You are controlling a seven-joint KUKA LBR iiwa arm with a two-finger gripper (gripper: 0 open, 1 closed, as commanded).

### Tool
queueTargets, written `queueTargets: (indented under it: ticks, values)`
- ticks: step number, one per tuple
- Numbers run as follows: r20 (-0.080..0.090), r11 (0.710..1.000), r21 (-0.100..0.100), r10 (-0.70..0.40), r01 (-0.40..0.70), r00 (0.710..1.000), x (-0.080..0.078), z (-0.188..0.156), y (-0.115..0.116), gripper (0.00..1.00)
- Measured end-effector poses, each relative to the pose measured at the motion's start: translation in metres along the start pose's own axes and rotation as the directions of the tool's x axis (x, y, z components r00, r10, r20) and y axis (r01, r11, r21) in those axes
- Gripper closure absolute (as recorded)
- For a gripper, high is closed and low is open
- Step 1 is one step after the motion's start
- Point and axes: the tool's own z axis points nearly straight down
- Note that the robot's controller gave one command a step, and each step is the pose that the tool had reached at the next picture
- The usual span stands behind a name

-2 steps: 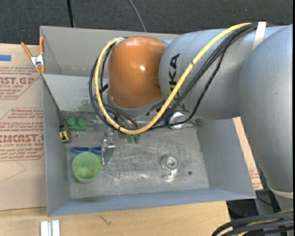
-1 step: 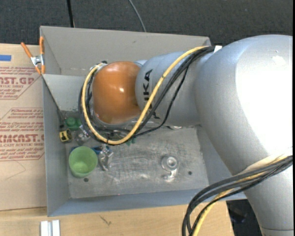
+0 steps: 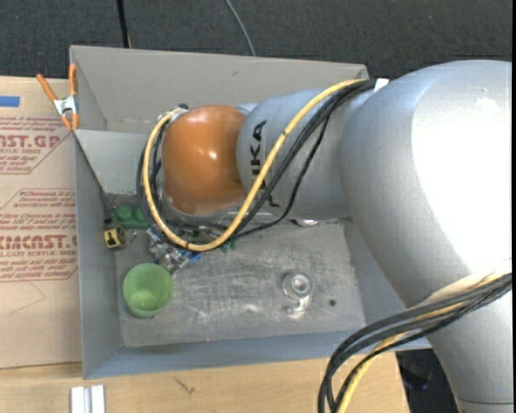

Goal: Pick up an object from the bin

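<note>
Green cup (image 3: pixel 146 289) lies at the bin's (image 3: pixel 96 256) near left, just beside the gripper (image 3: pixel 166 249), whose opening cannot be told.

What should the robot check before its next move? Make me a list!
1. The orange cover on the arm is inside the bin walls: ok.
2. What lies under the cover: cannot tell, it is hidden.
3. Anything held already: cannot tell.
4. The green cup at front left lies clear of the arm: ok.
5. The silver ring lies alone on the bin floor: ok.
6. The small yellow thing sits close to the left wall, awkward to grab: not ok.
</note>
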Motion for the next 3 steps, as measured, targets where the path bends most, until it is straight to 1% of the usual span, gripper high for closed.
queueTargets:
  ticks: [1, 2, 3]
  values:
    - [-0.002, 0.998, -0.001, 0.059, -0.059, 0.998, 0.031, -0.016, 0.065, 1.0]
    - [0.0, 1.0, 0.0, -0.005, 0.005, 1.0, 0.048, -0.081, 0.088, 1.0]
    - [-0.002, 0.962, 0.0, -0.273, 0.273, 0.962, 0.039, -0.156, 0.086, 1.0]
